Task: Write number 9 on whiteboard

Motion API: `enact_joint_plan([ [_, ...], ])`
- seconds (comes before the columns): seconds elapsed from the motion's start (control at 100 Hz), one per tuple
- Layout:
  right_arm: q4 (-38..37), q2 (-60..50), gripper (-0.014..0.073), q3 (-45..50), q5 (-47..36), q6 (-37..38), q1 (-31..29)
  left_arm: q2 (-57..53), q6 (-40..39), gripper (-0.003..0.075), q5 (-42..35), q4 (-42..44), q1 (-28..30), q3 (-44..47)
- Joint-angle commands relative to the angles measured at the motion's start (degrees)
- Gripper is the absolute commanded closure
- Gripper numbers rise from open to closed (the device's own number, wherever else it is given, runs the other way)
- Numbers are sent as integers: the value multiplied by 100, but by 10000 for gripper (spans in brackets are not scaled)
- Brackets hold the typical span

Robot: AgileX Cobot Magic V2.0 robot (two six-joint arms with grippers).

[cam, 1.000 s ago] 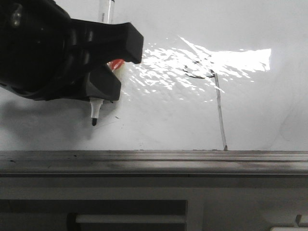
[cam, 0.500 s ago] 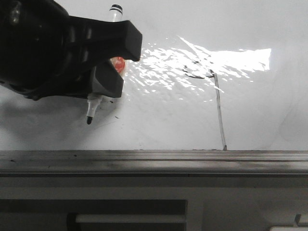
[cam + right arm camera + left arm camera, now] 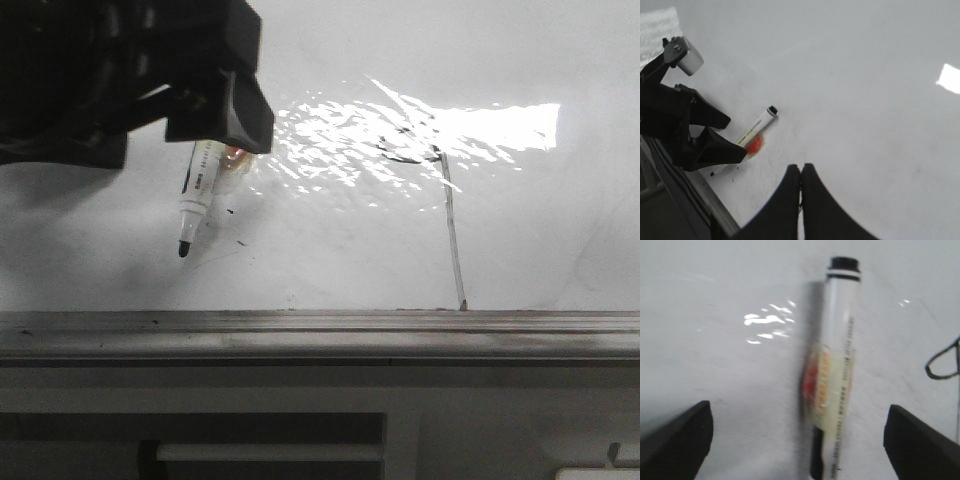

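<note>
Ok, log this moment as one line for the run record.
9 drawn on whiteboard | marker lying on board, released | left gripper open above marker | right gripper shut, empty

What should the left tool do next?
Probably lift the left tool straight away from the whiteboard. The number 9 looks complete, loop and tail, and the marker lies loose between the open fingers, so nothing is left to hold.

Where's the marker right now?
In the front view the marker lies on the whiteboard at left, below the open left end effector, left of the number 9.
</note>
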Motion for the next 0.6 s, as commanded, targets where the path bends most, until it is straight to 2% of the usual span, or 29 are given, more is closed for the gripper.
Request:
enact_joint_plan([
  [0.0,-605,-245,651,12,-372,185,-27,-520,217,76,-338,106,-168,-105],
  [0.08,-749,-648,651,312,-372,185,-27,-1082,706,144,-338,84,-516,-105],
  [0.15,-863,-1055,651,656,-361,185,-27,-1584,1075,260,-356,84,-832,-69],
  [0.22,-959,-1484,651,1025,-373,196,-27,-2080,1441,415,-378,84,-1112,10],
  [0.29,-1007,-1898,651,1368,-373,195,-27,-2522,1730,592,-390,95,-1325,144],
  [0.3,-1007,-1937,651,1428,-373,195,-27,-2608,1799,648,-390,95,-1357,178],
  [0.31,-1007,-2012,651,1457,-373,195,-27,-2651,1799,648,-390,109,-1371,194],
  [0.34,-1007,-2151,651,1564,-382,195,-27,-2811,1900,738,-390,109,-1407,265],
  [0.59,-916,-2758,654,1926,-484,195,-27,-3707,2024,741,-390,99,-1444,780],
])
